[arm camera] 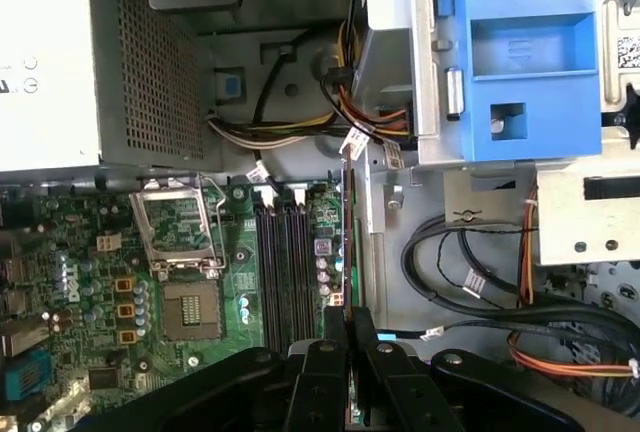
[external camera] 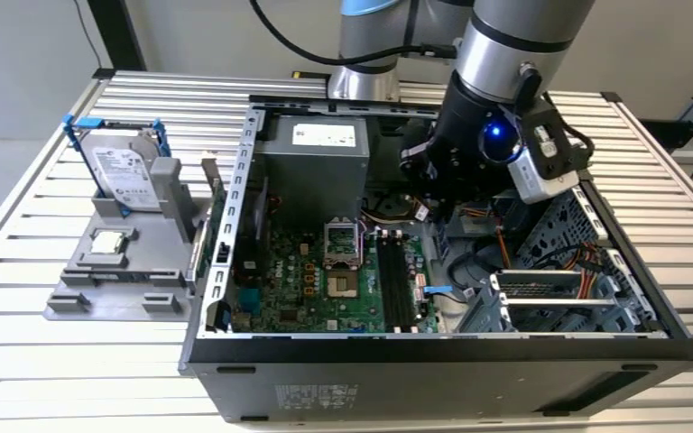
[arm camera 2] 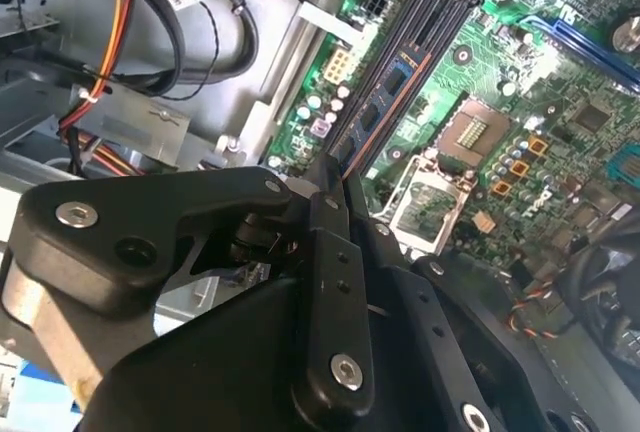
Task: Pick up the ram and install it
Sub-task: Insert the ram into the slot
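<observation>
Clamps the ram (arm camera: 348, 242) by one short end, with the gripper (arm camera: 348, 324) shut tight on it. Shows the stick edge-on in the first wrist view: a thin dark blade running out from between the fingertips (arm camera 2: 335, 192), with a blue face, dark chips and a gold-toned long edge in the second wrist view (arm camera 2: 398, 80).

Hangs just beside the memory slots (arm camera: 285, 262) on the green motherboard (arm camera: 90, 252), on the side of the slots away from the CPU socket (arm camera: 190, 307), and runs roughly parallel to them. Looks apart from the slots rather than seated, though cannot tell how high above them. In the exterior view, sits low inside the open computer case (external camera: 443, 347), with the gripper (external camera: 440, 203) over the far end of the slots (external camera: 395, 271).

Likely handles as very light and stiff along its length, yet thin and brittle. Probably tolerates no twisting or sideways levering. Best taken on the bare board faces near an end or by the short edges, as here, keeping pressure off the chips and off the gold contact edge. Likely pivots under a one-end hold if pressed unevenly, so calls for squareness to the slots. Risks snagging the cable bundle (arm camera: 470, 272) lying on the far side of the stick from the slots.
</observation>
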{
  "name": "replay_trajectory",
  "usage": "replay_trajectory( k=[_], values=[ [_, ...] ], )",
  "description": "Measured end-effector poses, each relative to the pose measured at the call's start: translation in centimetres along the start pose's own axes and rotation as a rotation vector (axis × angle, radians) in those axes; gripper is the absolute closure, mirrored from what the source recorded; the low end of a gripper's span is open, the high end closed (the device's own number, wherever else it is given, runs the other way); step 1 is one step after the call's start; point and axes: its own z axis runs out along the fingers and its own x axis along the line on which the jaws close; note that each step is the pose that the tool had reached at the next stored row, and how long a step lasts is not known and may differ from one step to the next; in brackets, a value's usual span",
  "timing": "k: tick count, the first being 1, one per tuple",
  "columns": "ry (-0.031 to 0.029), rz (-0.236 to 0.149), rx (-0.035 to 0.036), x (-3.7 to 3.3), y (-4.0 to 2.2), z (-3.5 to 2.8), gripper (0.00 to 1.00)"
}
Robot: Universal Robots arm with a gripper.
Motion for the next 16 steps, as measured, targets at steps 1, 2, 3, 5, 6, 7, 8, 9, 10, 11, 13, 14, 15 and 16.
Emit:
replay_trajectory(
  k=[1,2,3,5,6,7,8,9,10,11,13,14,15,16],
  values=[
    [-0.0005,0.0,0.0001,0.09,-0.03,0.19,1.0],
    [-0.0009,0.0,-0.0001,0.18,-0.08,0.37,1.0],
    [-0.0012,0.0,0.0,0.26,-0.16,0.53,1.0],
    [-0.0016,0.0,-0.0001,0.39,-0.35,0.91,1.0],
    [-0.0016,0.0,0.0001,0.42,-0.44,1.08,1.0],
    [-0.0017,0.0,0.0002,0.43,-0.56,1.24,1.0],
    [-0.0017,0.0,-0.0001,0.42,-0.61,1.44,1.0],
    [-0.0017,0.0,0.0,0.42,-0.65,1.61,1.0],
    [-0.0017,0.0,0.0,0.42,-0.7,1.8,1.0],
    [-0.0017,0.0,0.0003,0.4,-0.81,1.97,1.0],
    [-0.0017,0.0,0.0001,0.38,-1.19,2.33,1.0],
    [-0.0017,0.0,0.0001,0.37,-1.34,2.51,1.0],
    [-0.0017,0.0,-0.0003,0.37,-1.47,2.7,1.0],
    [-0.0016,0.0,-0.0003,0.4,-1.54,2.86,1.0]
  ],
)
